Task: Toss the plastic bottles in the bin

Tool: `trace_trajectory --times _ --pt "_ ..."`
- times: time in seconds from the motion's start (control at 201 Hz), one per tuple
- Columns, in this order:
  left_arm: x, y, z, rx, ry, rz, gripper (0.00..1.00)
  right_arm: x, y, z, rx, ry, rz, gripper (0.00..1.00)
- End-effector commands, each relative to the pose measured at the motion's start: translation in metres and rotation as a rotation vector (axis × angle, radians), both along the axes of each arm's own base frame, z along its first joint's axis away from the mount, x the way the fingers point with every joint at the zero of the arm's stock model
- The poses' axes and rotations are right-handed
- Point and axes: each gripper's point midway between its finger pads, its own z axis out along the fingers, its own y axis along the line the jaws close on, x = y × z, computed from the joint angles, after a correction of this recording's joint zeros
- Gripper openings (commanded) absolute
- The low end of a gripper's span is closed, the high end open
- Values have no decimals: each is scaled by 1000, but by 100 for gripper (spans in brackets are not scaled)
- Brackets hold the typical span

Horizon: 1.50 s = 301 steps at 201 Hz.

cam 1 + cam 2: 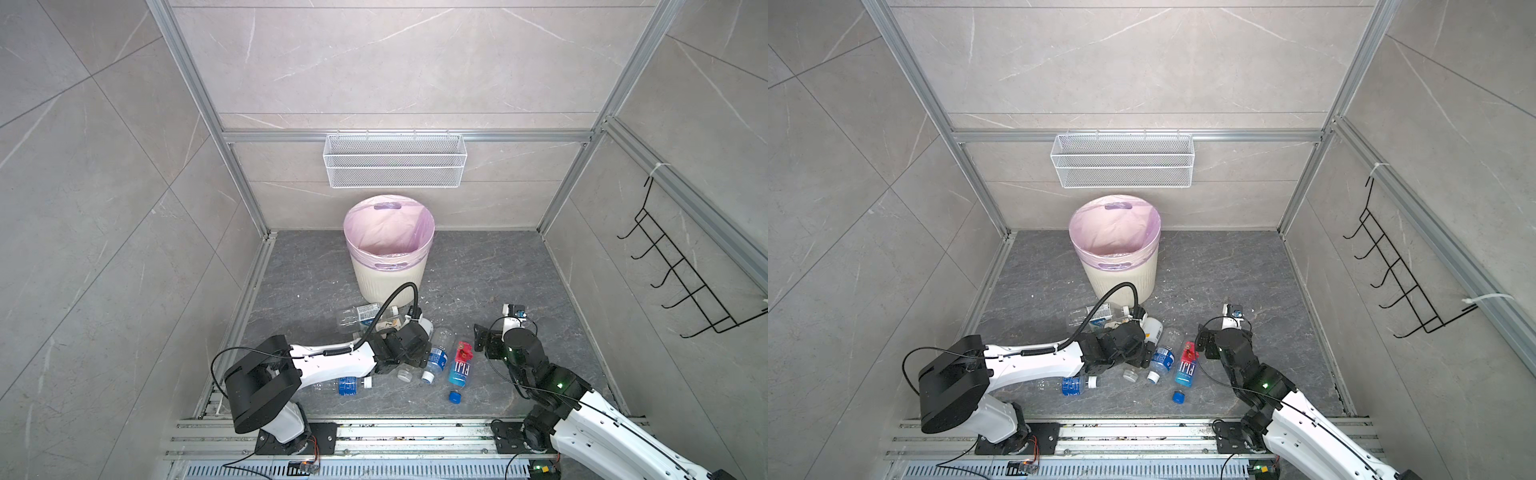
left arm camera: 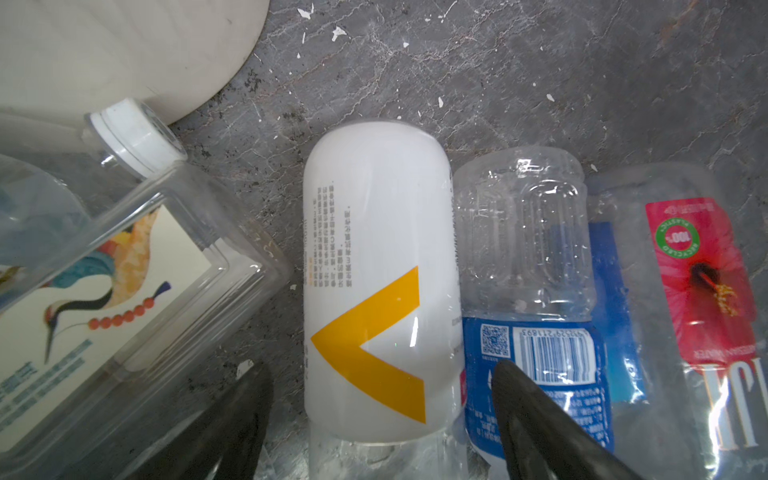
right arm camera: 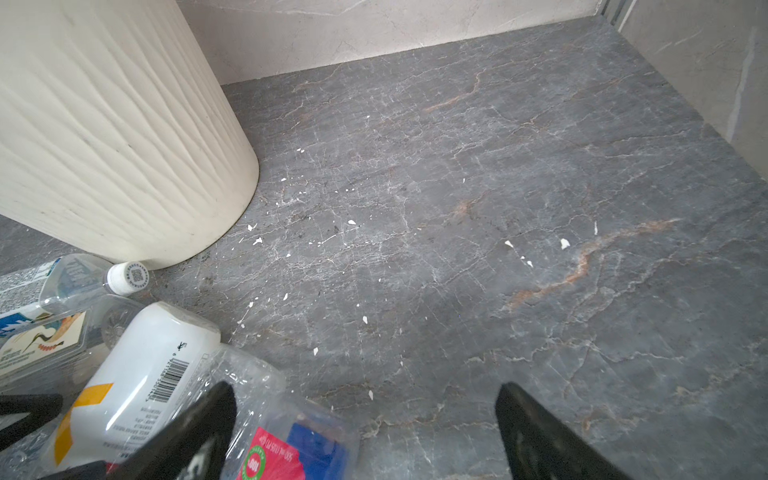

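Pink-lined bin (image 1: 390, 278) upright; plastic bottles (image 1: 437, 360) on floor (image 1: 498, 266) beside it.

Seven plastic bottles (image 1: 1162, 359) show on the floor (image 1: 498, 270): one white bottle with a yellow chevron (image 2: 374, 249), one square clear bottle with a bird label (image 2: 124, 270), one clear bottle with a grey-and-blue label (image 1: 368, 311), one blue-labelled bottle with a barcode (image 2: 536, 353), a second blue-labelled bottle (image 1: 347, 384), one Fiji bottle (image 1: 461, 365) and one mostly hidden clear bottle (image 1: 405, 374). There is one bin (image 1: 388, 282), one white wire-mesh basket (image 1: 395, 166) and one black hook rack (image 1: 681, 266) with five hooks. The robot arms number two: a left arm (image 1: 332, 361) and a right arm (image 1: 602, 424).
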Motion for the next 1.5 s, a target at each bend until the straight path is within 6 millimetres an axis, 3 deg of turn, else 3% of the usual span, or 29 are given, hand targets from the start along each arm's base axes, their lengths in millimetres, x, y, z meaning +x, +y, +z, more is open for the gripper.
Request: trace_trajectory --times 0.0,1.494 --pt "6 -12 11 -40 -15 9 84 -1 0 0 14 14 -5 100" --pt "12 -11 -15 79 16 43 81 1 0 -2 27 26 -3 100"
